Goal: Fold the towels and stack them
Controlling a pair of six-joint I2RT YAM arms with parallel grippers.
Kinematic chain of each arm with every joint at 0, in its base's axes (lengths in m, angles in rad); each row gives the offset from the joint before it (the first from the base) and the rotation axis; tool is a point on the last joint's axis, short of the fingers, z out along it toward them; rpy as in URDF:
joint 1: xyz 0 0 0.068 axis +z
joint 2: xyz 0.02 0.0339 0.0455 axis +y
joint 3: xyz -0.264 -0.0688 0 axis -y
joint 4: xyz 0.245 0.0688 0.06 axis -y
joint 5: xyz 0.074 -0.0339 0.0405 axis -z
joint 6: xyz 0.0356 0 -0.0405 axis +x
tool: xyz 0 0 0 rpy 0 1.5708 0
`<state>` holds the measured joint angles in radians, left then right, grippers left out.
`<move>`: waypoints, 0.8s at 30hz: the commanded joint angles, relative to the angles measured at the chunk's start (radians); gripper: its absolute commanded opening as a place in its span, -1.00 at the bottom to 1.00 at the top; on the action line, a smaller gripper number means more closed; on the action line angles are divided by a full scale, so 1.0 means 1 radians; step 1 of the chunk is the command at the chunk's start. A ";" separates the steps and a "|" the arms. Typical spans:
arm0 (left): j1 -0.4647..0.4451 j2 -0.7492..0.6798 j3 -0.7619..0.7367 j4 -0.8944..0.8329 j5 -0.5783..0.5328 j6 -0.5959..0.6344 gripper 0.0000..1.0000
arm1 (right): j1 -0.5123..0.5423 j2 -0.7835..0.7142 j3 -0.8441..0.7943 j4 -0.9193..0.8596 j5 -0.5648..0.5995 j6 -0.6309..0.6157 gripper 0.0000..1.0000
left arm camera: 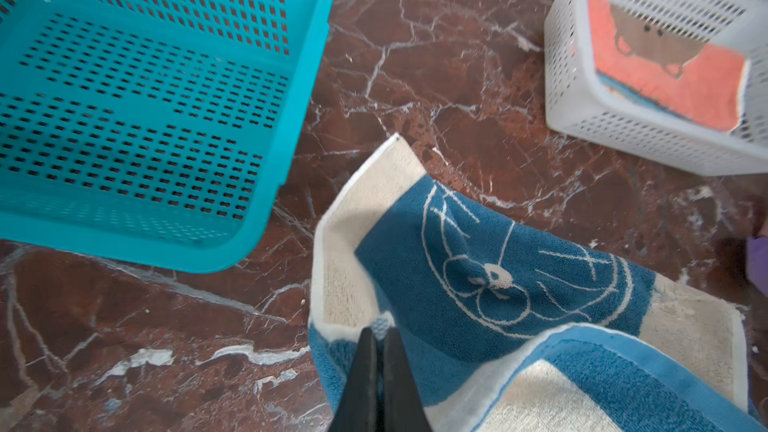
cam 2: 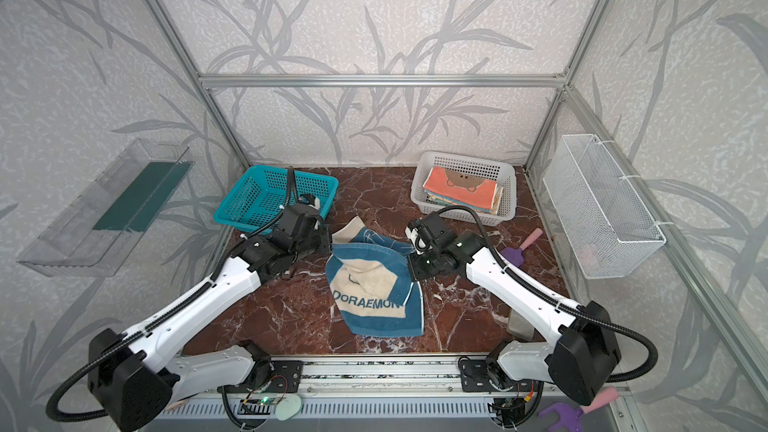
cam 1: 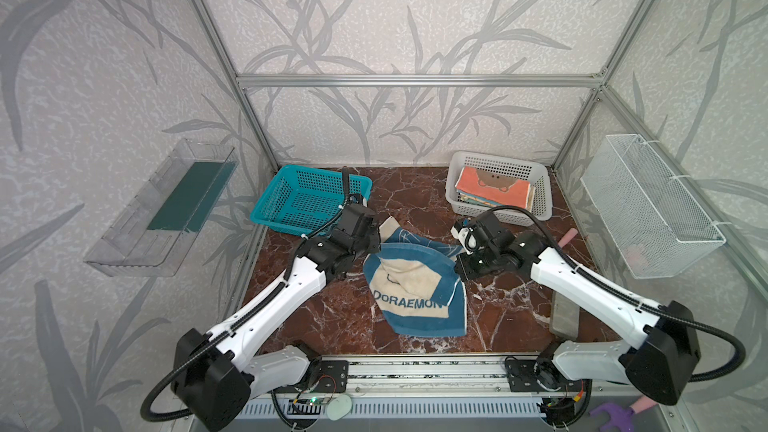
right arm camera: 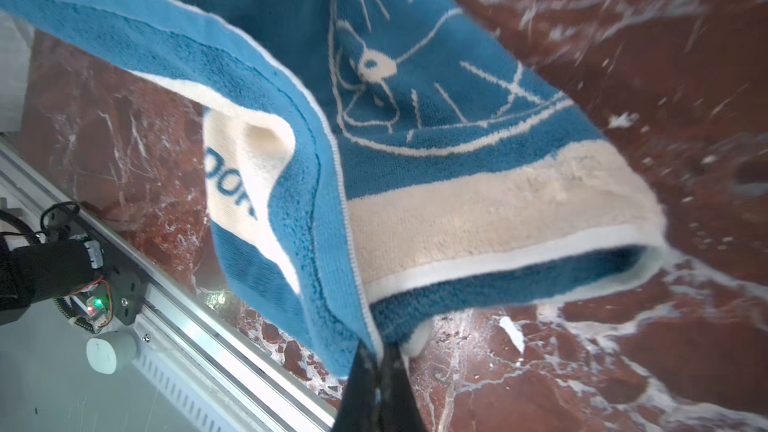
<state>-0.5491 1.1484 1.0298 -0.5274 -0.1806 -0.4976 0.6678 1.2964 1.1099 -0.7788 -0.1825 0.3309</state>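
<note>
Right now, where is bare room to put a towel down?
Bare marble: between the teal plastic basket and the white plastic basket; also front left of the blue-and-cream DORAEMON towel. Crowded: the middle, where the left tool and right tool pinch that towel.

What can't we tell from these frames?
- Stack under coral bear towel, white basket: count hidden by it and basket wall, both top views.
- Wire basket contents: pinkish smudge, too small, top views.
- Purple tool: mostly behind right arm, a top view.
- Doraemon towel: cut off by frame edges, wrist views.
</note>
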 commanded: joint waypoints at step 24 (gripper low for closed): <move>0.008 0.174 -0.089 0.092 0.100 -0.068 -1.00 | -0.011 0.160 -0.108 -0.040 -0.068 -0.116 -0.13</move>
<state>-0.5476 1.3319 0.9478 -0.4545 -0.0803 -0.5434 0.6601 1.4776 1.0245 -0.8501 -0.1970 0.2173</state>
